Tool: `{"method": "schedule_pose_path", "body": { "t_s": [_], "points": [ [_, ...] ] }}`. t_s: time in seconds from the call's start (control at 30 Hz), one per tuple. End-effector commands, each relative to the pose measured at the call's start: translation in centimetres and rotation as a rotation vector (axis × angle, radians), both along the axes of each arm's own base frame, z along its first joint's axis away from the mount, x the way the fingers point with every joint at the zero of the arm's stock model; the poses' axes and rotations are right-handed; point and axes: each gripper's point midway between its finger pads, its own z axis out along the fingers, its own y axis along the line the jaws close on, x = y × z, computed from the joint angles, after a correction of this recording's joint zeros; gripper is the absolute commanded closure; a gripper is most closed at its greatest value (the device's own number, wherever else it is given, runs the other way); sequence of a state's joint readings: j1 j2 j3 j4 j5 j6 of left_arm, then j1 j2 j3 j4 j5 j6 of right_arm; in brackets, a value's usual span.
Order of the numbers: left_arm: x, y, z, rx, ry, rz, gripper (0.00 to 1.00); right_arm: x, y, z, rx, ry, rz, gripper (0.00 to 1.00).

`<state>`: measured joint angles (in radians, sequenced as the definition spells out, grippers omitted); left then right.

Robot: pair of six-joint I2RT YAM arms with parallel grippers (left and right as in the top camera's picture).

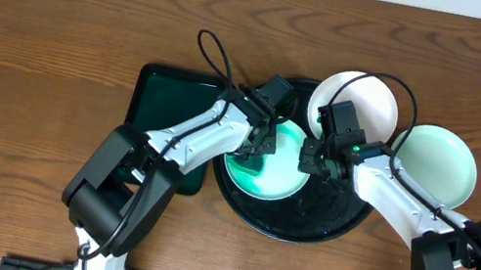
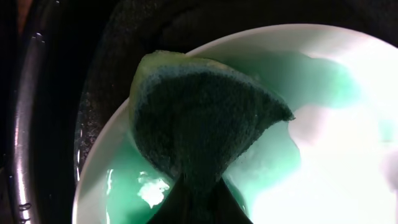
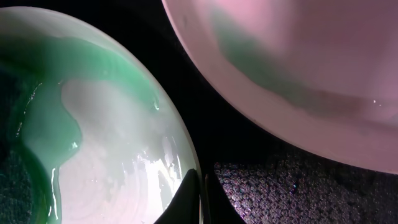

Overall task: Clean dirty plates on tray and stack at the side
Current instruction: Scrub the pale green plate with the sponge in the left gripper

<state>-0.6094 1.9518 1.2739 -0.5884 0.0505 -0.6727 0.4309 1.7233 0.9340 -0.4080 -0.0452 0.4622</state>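
Observation:
A mint green plate (image 1: 272,172) lies on the round black tray (image 1: 329,222); it also shows in the left wrist view (image 2: 348,155) and the right wrist view (image 3: 106,143). My left gripper (image 1: 258,148) is shut on a dark green sponge (image 2: 199,121) and presses it into the plate's wet inside. My right gripper (image 1: 308,157) is shut on that plate's right rim (image 3: 199,186). A white plate (image 1: 370,103) with a green smear (image 3: 261,62) lies partly on the tray's back right. A second mint plate (image 1: 439,162) lies on the table to the right of the tray.
A rectangular dark green tray (image 1: 161,106) lies to the left of the black tray, under my left arm. Wooden table (image 1: 39,40) all around. Both arms reach in over the black tray from either side.

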Motion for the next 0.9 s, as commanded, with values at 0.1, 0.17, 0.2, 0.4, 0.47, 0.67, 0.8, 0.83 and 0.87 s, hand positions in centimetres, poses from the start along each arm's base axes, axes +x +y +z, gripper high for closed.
{"method": "schedule_pose_path", "body": {
  "t_s": [0.1,0.17,0.2,0.4,0.47,0.67,0.8,0.83,0.87],
  "points": [
    [-3.5,-1.5,-3.4,-0.088,0.185,-0.112,0.93,-0.1,0.6,-0.4,0.004,0.013,0.021,0.99],
    [-3.8,-2.1,-3.2,-0.121,0.198,-0.139,0.93,-0.1,0.6,-0.4,0.005,0.012,0.021,0.99],
    [-3.9,-2.3,-3.0,-0.132,0.201,-0.142,0.93,-0.1,0.6,-0.4,0.005,0.012,0.02,0.99],
    [-3.3,-2.9,-0.3,-0.18,0.145,-0.152,0.93,-0.1,0.6,-0.4,0.004,0.012,0.021,0.99],
    [-3.2,-3.4,1.2,-0.213,0.117,-0.168,0.93,-0.1,0.6,-0.4,0.004,0.012,0.021,0.99],
    [-2.4,-4.0,6.1,-0.28,-0.003,-0.217,0.93,-0.1,0.6,-0.4,0.005,0.012,0.021,0.99],
    [-1.3,-2.9,8.3,-0.233,-0.107,-0.195,0.93,-0.1,0.6,-0.4,0.004,0.012,0.021,0.99],
    [-0.9,-2.5,8.5,-0.21,-0.13,-0.187,0.92,-0.1,0.6,-0.4,0.004,0.012,0.021,0.99],
    [-0.5,-2.0,8.7,-0.18,-0.156,-0.18,0.93,-0.1,0.6,-0.4,0.004,0.012,0.021,0.99]
  ]
}}
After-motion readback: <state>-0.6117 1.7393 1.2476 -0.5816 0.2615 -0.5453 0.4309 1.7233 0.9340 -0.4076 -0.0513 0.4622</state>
